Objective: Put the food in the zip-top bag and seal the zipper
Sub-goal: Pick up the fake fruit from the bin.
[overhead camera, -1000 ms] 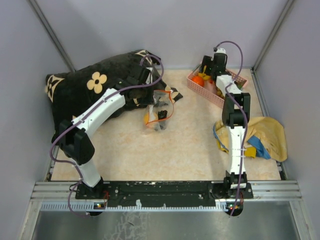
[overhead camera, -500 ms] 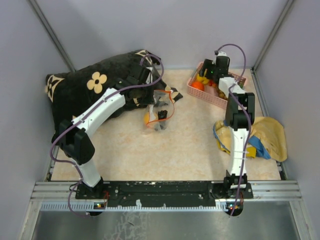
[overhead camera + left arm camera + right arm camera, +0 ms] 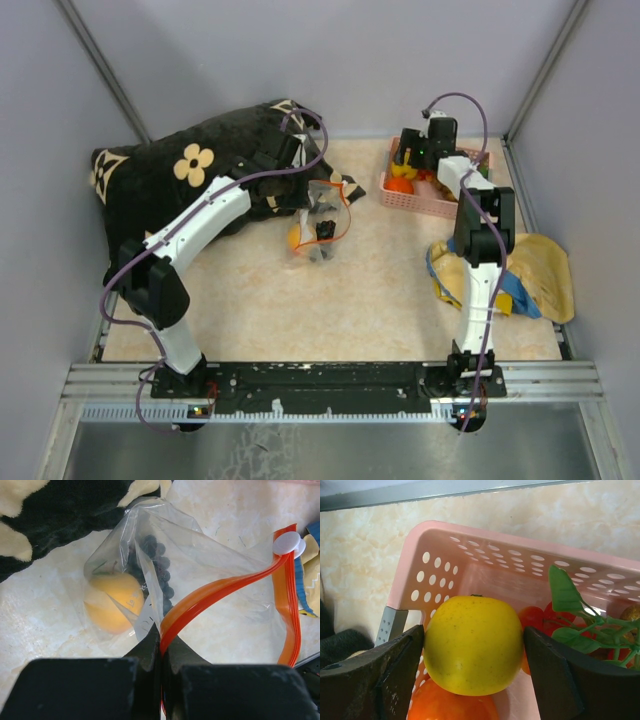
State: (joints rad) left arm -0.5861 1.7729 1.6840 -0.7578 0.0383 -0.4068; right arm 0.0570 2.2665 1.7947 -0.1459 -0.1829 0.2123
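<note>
Pink basket [image 3: 432, 190] shifted since last frame. Right gripper [image 3: 472, 650] clamps yellow fruit [image 3: 473, 645]; left gripper [image 3: 161, 667] pinches zipper [image 3: 220, 589]. Bag [image 3: 195, 580] w/ 2 items, still unsealed.

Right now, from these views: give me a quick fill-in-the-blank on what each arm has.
1. The right gripper is closed on a ____ round fruit.
2. That fruit sits over the pink ____.
3. The left gripper pinches the bag's orange-red ____.
4. Inside the clear bag lie dark berries and an ____ fruit.

Missing: yellow; basket; zipper; orange
</note>
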